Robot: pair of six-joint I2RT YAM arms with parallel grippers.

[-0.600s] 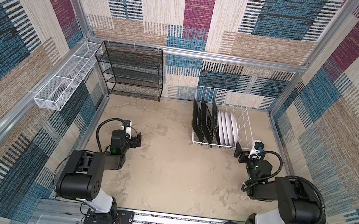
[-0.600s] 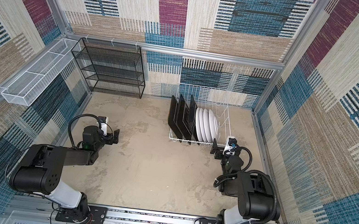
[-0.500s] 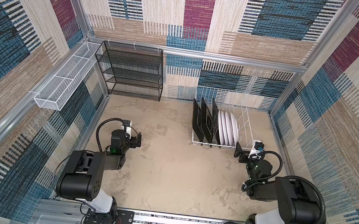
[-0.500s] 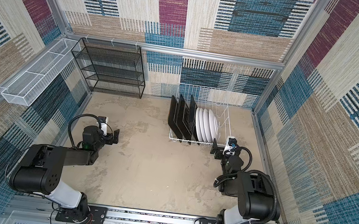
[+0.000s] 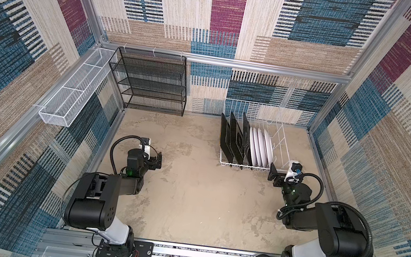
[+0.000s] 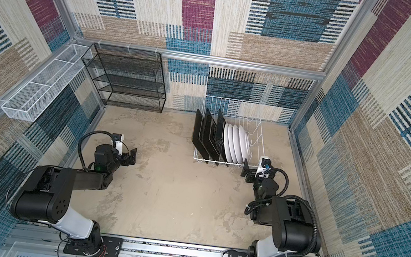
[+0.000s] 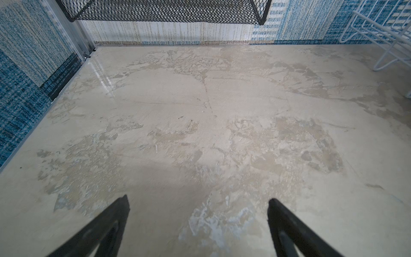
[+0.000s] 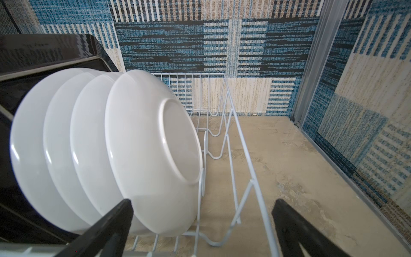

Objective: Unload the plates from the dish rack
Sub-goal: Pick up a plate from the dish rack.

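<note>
We record white round plates, glossy black square plates, a white wire dish rack and a mottled beige tabletop.

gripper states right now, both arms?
Left gripper: open, holding nothing.
Right gripper: open, holding nothing, facing the round white plates.

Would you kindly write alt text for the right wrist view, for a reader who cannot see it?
Four round white plates stand on edge in a white wire dish rack, undersides toward the camera, with black square plates behind them. The right tool is open and empty just short of the rack, over a beige table.
</note>
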